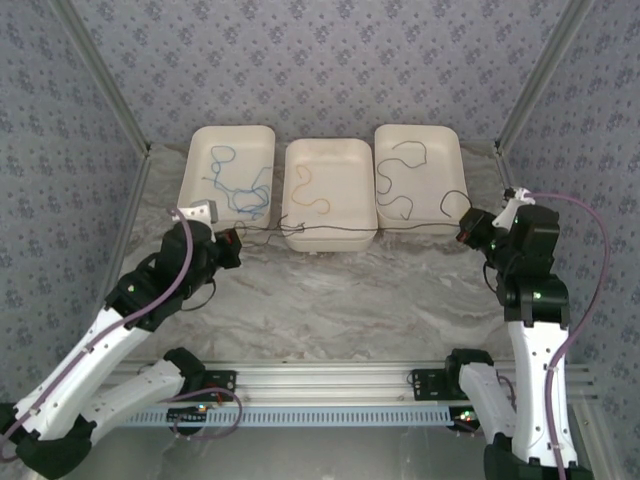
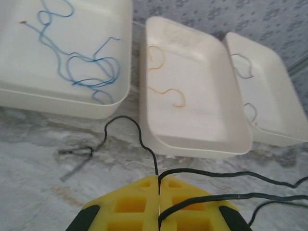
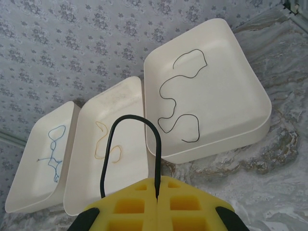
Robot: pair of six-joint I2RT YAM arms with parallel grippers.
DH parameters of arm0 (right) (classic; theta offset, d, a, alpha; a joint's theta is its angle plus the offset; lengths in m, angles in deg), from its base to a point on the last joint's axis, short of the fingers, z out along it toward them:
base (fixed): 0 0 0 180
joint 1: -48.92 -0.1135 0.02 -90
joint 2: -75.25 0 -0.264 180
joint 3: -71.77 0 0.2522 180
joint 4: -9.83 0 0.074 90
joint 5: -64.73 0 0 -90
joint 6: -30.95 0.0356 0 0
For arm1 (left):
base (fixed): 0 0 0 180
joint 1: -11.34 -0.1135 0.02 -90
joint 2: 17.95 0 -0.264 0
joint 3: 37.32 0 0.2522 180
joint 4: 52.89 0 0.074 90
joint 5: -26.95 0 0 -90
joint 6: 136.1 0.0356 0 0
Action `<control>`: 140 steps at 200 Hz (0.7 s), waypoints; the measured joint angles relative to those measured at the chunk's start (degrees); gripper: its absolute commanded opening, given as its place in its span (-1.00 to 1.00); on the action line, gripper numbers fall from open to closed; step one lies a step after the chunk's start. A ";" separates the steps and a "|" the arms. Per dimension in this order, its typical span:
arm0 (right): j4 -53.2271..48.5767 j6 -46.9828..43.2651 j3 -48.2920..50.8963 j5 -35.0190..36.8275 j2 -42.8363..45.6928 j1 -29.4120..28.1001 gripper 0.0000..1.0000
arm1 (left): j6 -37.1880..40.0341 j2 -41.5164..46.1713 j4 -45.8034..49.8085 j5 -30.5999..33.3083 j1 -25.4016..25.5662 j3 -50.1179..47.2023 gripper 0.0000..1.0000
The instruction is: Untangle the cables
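**Two arms string a black cable (image 1: 340,231) across the front of three trays**

The left gripper (image 1: 234,247) and right gripper (image 1: 468,230) are each pinched closed on the line. Its long axis runs left to right, just in front of the middle tray (image 1: 345,180). A blue cable (image 1: 240,190), a yellow-tan cable (image 1: 305,190) and a second black cable (image 1: 395,180) lie in separate trays. The right tray (image 1: 440,150), with the black one, is nearer the right arm.

Left tray (image 1: 200,135), middle tray (image 1: 340,146) and right tray (image 1: 441,135) stand in a row, a cable (image 1: 236,186) in each; before them a fourth cable (image 1: 340,232) spans left gripper (image 1: 238,241) to right gripper (image 1: 465,228).
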 measured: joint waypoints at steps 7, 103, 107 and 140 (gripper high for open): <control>-0.04 0.02 -0.13 -0.02 -0.02 0.17 -1.00 | -0.09 -0.76 2.38 1.07 -0.24 0.50 -1.00; -0.39 -0.46 -8.50 3.91 -2.19 3.82 -1.00 | -4.90 -0.28 16.83 14.64 -10.34 1.20 -1.00; -0.50 -0.59 -8.63 4.04 -2.19 3.93 -1.00 | -4.68 -0.94 16.79 14.32 -10.78 1.18 -1.00; -0.96 -1.79 -11.34 2.69 -3.91 4.66 -1.00 | -2.71 -4.96 12.50 5.68 -14.95 -1.46 -1.00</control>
